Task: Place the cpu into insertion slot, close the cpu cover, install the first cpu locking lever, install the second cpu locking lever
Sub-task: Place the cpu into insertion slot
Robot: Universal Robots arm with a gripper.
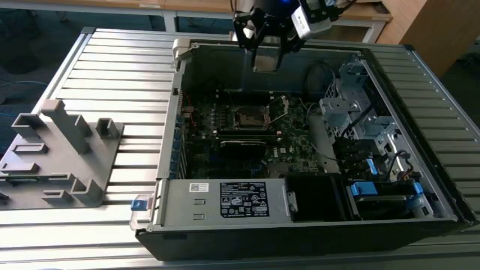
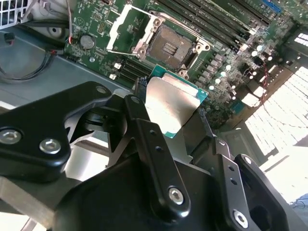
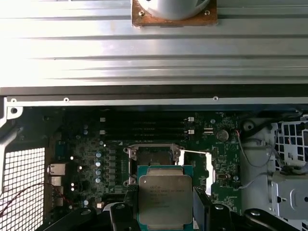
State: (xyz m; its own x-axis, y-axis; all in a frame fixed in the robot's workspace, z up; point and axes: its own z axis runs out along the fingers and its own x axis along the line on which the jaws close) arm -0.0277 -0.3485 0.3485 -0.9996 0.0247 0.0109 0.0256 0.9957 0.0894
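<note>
Holding a small flat square cpu (image 3: 165, 197) with a dull grey metal top by two opposite edges, my black gripper (image 2: 171, 110) hangs above the dark green motherboard (image 2: 226, 53) inside the open black computer case (image 1: 300, 236). I see the square, silver-rimmed insertion slot (image 2: 169, 46) bare below, well apart from the chip, with its thin silvery cpu cover (image 2: 126, 29) swung up beside it.

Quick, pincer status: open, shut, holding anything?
Pincer: closed, holding the cpu, clear of the empty insertion slot.
</note>
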